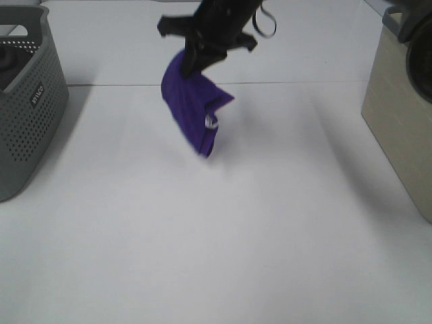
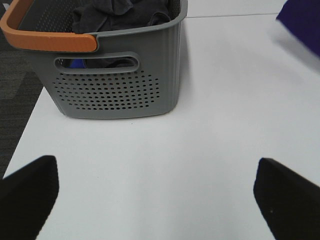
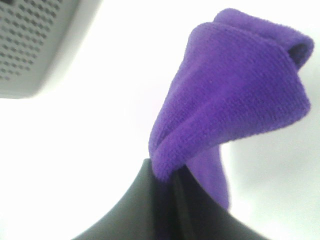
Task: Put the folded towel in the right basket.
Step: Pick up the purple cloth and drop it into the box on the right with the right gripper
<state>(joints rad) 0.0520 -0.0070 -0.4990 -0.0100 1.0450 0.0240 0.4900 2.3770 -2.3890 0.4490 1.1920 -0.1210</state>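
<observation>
The purple folded towel (image 1: 194, 106) hangs in the air over the far middle of the white table, its lower end just above the surface. My right gripper (image 1: 192, 57) is shut on its top edge; the right wrist view shows the towel (image 3: 235, 85) pinched between the dark fingers of the gripper (image 3: 162, 172). A beige container (image 1: 398, 128) stands at the right edge of the table, apart from the towel. My left gripper (image 2: 157, 200) is open and empty, over the table in front of the grey basket (image 2: 115, 95). A corner of the towel (image 2: 302, 22) shows in the left wrist view.
The grey perforated basket (image 1: 27, 108) stands at the left edge, with an orange handle (image 2: 47, 37) and dark cloth (image 2: 120, 12) inside. A dark rounded part of my arm is over the beige container. The white table (image 1: 223, 243) spans the view.
</observation>
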